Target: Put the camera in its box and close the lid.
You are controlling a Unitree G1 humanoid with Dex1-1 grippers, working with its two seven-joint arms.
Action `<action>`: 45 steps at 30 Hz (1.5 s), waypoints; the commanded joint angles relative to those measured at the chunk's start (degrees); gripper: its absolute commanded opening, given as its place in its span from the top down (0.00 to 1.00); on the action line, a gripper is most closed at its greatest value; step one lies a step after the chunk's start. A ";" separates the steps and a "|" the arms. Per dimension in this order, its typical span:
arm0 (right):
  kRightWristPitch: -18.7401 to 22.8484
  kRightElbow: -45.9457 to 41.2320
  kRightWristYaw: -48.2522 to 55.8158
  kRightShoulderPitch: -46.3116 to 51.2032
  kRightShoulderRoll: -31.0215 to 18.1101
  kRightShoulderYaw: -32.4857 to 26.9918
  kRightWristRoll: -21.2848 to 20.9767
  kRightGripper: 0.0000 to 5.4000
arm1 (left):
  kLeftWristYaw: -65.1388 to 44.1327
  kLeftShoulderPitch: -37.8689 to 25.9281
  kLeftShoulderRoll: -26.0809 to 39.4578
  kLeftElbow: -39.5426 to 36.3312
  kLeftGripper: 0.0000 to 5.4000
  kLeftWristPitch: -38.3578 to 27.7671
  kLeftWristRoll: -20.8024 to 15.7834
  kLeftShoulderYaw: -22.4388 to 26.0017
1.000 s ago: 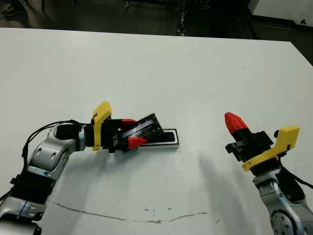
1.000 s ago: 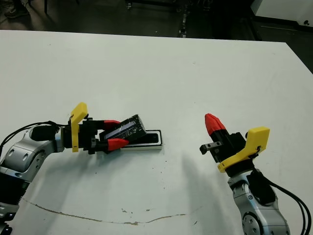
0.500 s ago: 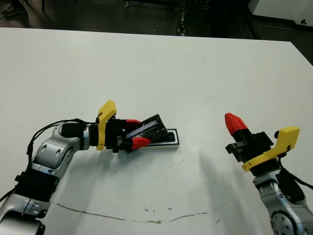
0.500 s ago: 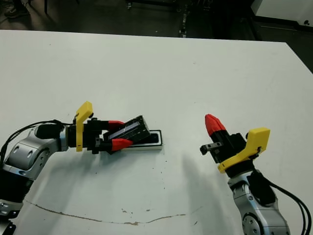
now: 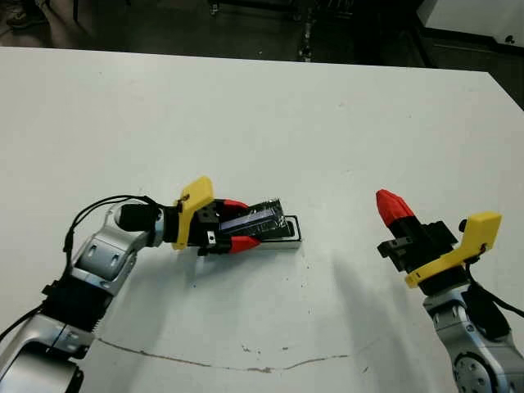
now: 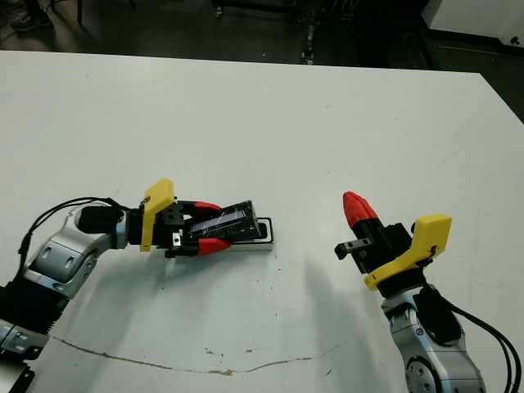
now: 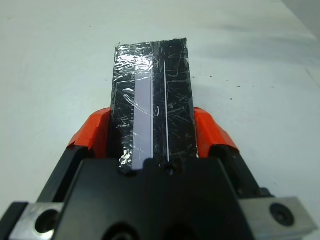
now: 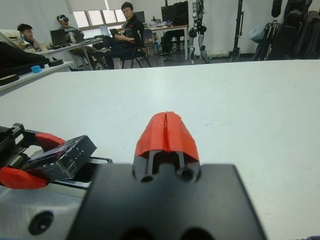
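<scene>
While my left gripper point(image 5: 232, 223) clamps the lid point(image 5: 258, 219), the lid sits tilted over the box point(image 5: 288, 233): the end nearest my fingers sits lower, and the far end tips up above the box. One red fingertip point(image 7: 93, 131) presses on each long side of the lid, with the lid filling the gap between them, so the fingers are narrowed to the lid's width. In the left wrist view the lid runs straight out from the gripper body, glossy black with shiny streaks and a pale stripe along its top.

The box lies flat on the white table point(image 5: 262, 115), directly beneath the lid. Only its black rim and white side at the end away from my left gripper show past the lid. The rest of it is covered. Whether the lid's near edge touches the box rim, I cannot tell.

Camera: hidden under the lid from every view, so I cannot place it.

My right gripper point(image 5: 391, 204) is well apart from the box, on the side opposite my left gripper, raised off the table, holding nothing. Its two red fingers point(image 8: 166, 133) are pressed together into one wedge, pointing roughly toward the box's side of the table. People sit at desks beyond the table in the right wrist view.
</scene>
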 commanded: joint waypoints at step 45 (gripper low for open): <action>1.02 0.05 -0.04 0.50 -0.93 -0.33 0.40 1.00 | -4.74 -3.75 -12.30 17.05 0.41 1.33 3.01 -5.43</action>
